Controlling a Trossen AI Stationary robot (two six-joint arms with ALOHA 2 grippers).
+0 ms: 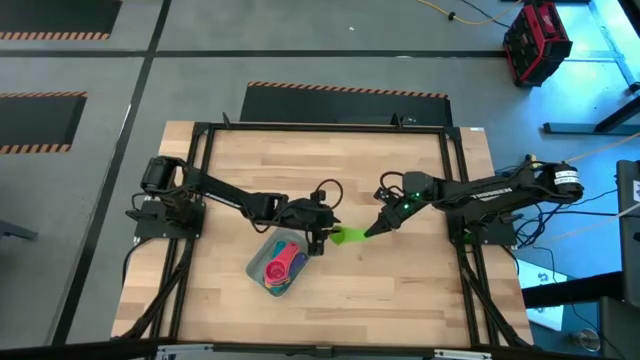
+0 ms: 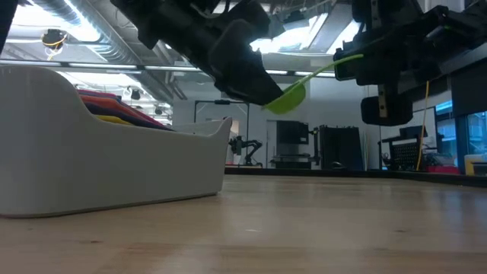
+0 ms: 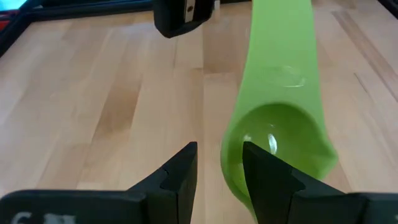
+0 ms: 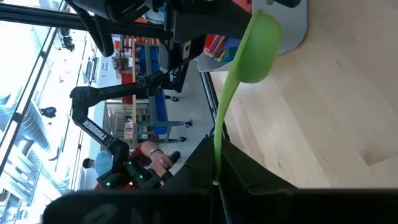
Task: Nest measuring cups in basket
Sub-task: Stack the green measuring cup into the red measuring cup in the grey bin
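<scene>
The green measuring cup (image 1: pixel 350 236) hangs in the air to the right of the basket (image 1: pixel 255 270), clear of the table in the low view (image 2: pixel 288 97). My right gripper (image 1: pixel 378 228) is shut on its handle. My left gripper (image 1: pixel 318 240) is open beside the cup's bowl (image 3: pixel 280 143); in the left wrist view the bowl's near wall stands in the gap between the fingers (image 3: pixel 219 168). The pale basket (image 2: pixel 114 160) sits flat on the table and holds several nested cups (image 1: pixel 280 265), with red, pink, teal and yellow showing. My right gripper pinches the green cup's handle near its free end (image 4: pixel 217 163) between its two fingers, coming from the table's right side, along the handle. The cup is lifted clear, with its bowl (image 4: pixel 258 43) pointing toward the basket. My left gripper: I cannot tell whether a finger (image 3: pixel 267 180) touches the bowl's wall.
A black frame (image 1: pixel 200 130) runs around the wooden table top. Bare wood lies to the right of the basket and toward the near edge (image 1: pixel 400 290). The room beyond shows shelving and a person (image 4: pixel 149 155) in the right wrist view.
</scene>
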